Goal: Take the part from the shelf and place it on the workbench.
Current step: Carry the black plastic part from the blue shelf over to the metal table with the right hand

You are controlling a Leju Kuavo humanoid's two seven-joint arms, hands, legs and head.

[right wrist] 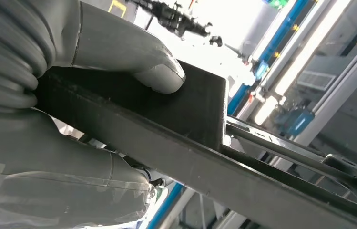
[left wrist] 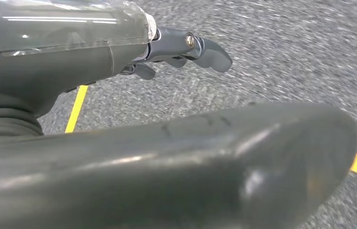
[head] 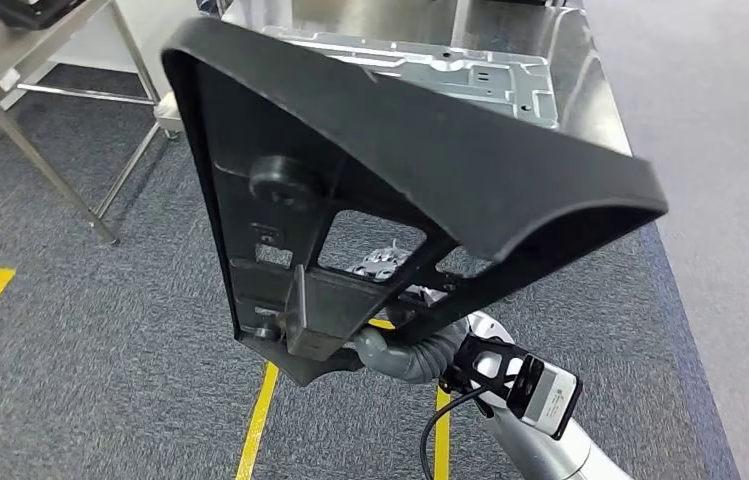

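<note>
Right hand (right wrist: pixel 62 109): clamped on black part (head: pixel 370 190) (off shelf), held near tabletop (head: pixel 590 60); placing remains. Left hand (left wrist: pixel 176 47): empty, fingers apart.

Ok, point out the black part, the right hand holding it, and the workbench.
black part (head: pixel 470 170), head view, on its broad curved outer panel
right hand (head: pixel 402 352), head view, on the grey ribbed cover
workbench (head: pixel 590 70), head view, on bare steel top
</note>
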